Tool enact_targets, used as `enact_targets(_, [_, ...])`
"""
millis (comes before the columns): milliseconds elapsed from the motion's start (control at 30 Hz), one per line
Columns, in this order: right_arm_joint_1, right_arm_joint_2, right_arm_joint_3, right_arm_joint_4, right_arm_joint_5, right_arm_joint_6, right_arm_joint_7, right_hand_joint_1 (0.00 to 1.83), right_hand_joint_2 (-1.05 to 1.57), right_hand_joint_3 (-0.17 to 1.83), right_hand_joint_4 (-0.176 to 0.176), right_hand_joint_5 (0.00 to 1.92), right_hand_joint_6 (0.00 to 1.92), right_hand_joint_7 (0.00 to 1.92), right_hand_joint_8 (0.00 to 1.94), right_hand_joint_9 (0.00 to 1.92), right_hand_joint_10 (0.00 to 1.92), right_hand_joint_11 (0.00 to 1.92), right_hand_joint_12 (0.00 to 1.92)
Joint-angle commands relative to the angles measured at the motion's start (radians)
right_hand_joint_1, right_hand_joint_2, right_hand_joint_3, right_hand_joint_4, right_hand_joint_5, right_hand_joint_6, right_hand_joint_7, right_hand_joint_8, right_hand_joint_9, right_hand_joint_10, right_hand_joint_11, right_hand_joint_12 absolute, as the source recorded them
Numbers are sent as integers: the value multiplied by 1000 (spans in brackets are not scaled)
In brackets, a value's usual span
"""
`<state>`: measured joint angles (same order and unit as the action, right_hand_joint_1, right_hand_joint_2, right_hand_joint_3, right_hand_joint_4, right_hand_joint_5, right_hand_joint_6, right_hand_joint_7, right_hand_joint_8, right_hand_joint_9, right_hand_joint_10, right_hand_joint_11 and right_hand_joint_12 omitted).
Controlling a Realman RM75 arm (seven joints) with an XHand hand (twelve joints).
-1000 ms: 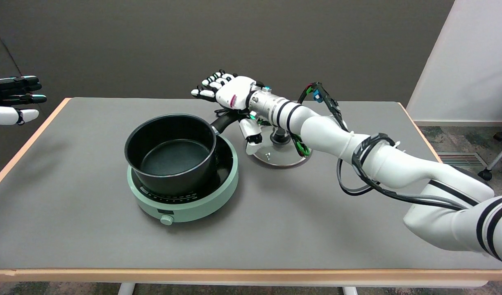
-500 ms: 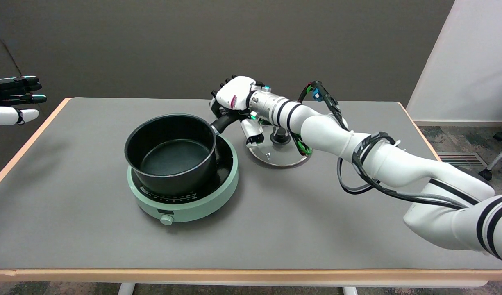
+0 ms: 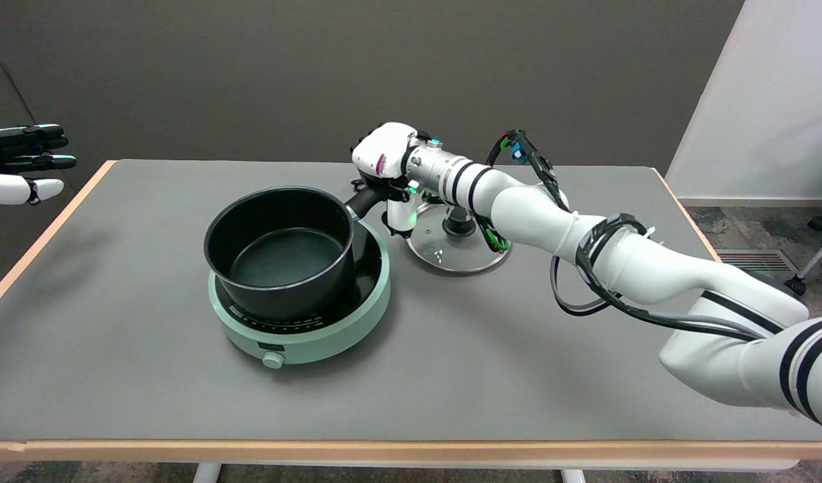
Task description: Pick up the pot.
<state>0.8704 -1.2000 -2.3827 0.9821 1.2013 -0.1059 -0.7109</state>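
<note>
The pot (image 3: 280,251) sits on a green hotplate (image 3: 300,305) on the grey tabletop (image 3: 451,362), black and uncovered, its black handle (image 3: 369,199) pointing toward the far right. The right hand (image 3: 386,168) is wrapped around the outer end of that handle, fingers curled over the top and the thumb down the near side, so it grips the handle. Just right of the hotplate, a glass lid (image 3: 456,247) with a black knob lies flat on the tabletop, partly hidden behind the right forearm.
</note>
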Motion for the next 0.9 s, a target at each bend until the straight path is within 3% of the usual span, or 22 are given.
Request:
enact_targets(33, [6, -3, -2, 2, 0, -2, 2, 1074, -42, 1682, -129, 1383, 1383, 1383, 1383, 1383, 1383, 1383, 1383])
enact_targets(200, [8, -4, -11, 2, 0, -7, 3, 1072, -15, 1597, -105, 1324, 1324, 1324, 1324, 1324, 1324, 1324, 1324])
enact_targets(333, [8, -4, -12, 3, 0, -16, 3, 1075, -142, 1712, -74, 1262, 1262, 1262, 1262, 1262, 1262, 1262, 1262])
enact_targets(600, [-4, 5, -10, 19, -1, -26, 5, 1078, -315, 1833, -74, 1263, 1263, 1263, 1263, 1263, 1263, 1263, 1263])
enact_targets(900, [-11, 23, -3, 42, -7, -26, 5, 1085, -389, 1833, -70, 1255, 1255, 1255, 1255, 1255, 1255, 1255, 1255])
